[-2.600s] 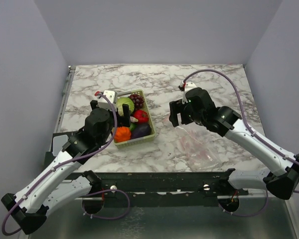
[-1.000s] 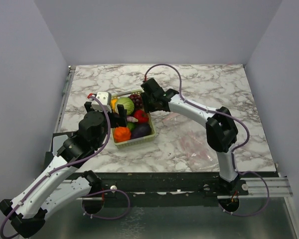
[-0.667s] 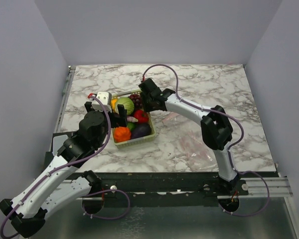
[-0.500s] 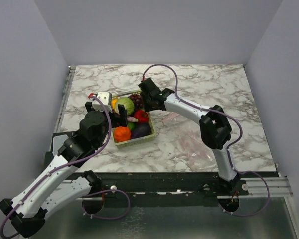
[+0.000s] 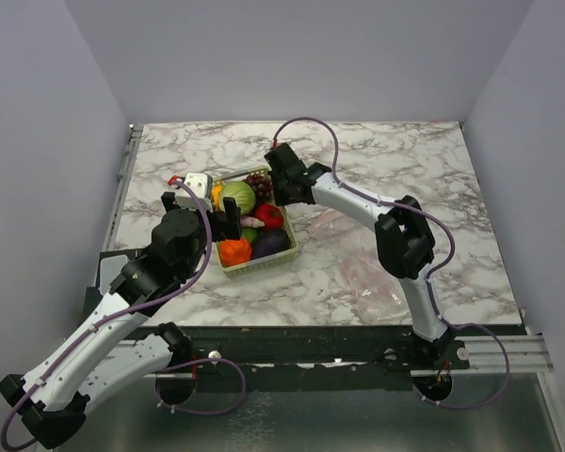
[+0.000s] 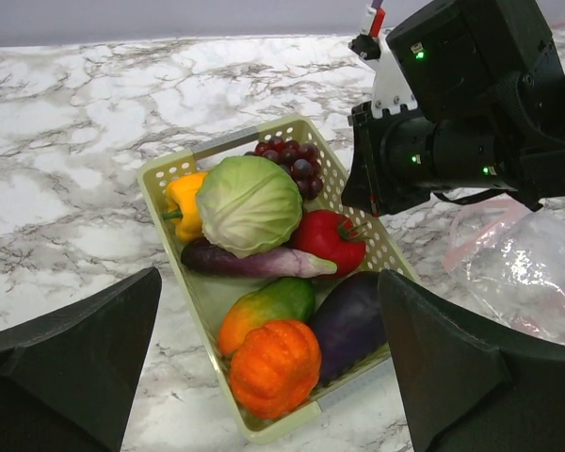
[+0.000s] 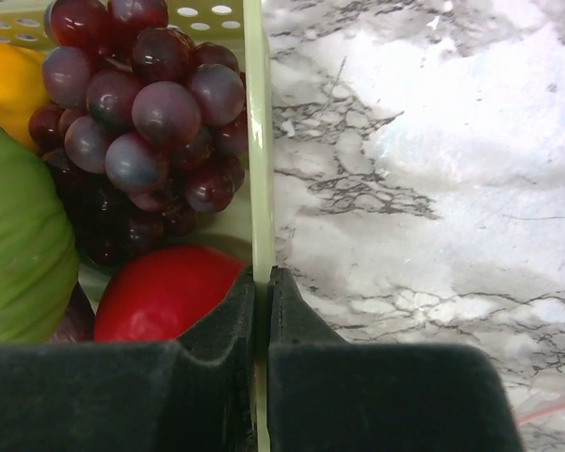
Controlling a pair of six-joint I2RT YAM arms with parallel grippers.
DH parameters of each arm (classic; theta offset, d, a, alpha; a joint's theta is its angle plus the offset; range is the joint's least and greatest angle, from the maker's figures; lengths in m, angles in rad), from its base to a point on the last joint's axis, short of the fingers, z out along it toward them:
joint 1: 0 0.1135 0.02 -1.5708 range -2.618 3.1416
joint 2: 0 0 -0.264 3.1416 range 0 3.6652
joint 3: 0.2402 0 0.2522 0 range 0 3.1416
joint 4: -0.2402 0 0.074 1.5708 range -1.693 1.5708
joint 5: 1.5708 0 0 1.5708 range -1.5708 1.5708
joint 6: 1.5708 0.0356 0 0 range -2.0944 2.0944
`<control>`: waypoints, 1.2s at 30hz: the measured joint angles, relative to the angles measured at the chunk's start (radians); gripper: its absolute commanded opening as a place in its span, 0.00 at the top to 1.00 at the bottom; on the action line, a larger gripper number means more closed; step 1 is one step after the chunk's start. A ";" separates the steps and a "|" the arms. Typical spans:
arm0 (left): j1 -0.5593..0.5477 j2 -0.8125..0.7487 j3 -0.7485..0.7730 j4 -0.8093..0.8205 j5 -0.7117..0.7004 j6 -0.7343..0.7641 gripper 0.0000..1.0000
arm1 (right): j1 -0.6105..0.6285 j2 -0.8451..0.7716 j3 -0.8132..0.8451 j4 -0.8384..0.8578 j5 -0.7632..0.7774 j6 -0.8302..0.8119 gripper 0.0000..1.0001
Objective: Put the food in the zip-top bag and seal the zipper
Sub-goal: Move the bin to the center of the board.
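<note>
Right wrist: grapes (image 7: 141,113) just beyond pincer (image 7: 261,292) on basket (image 7: 255,141)

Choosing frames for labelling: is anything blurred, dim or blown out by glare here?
Top view: even light, sharp, though the bag barely shows against the marble. Left wrist: basket sharp, own fingers dark and soft, bag glinting. Right wrist: grapes crisp with small highlights, marble at right washed pale.

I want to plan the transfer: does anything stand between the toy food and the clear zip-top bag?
Yes. The wall of the yellow-green plastic basket, with the right gripper shut on it, stands between the toy fruits and vegetables and the clear crinkly zip-top bag.
</note>
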 measured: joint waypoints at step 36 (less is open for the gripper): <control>0.000 0.018 0.000 0.000 -0.014 0.000 0.01 | -0.306 0.167 0.283 -0.070 0.006 -0.094 0.99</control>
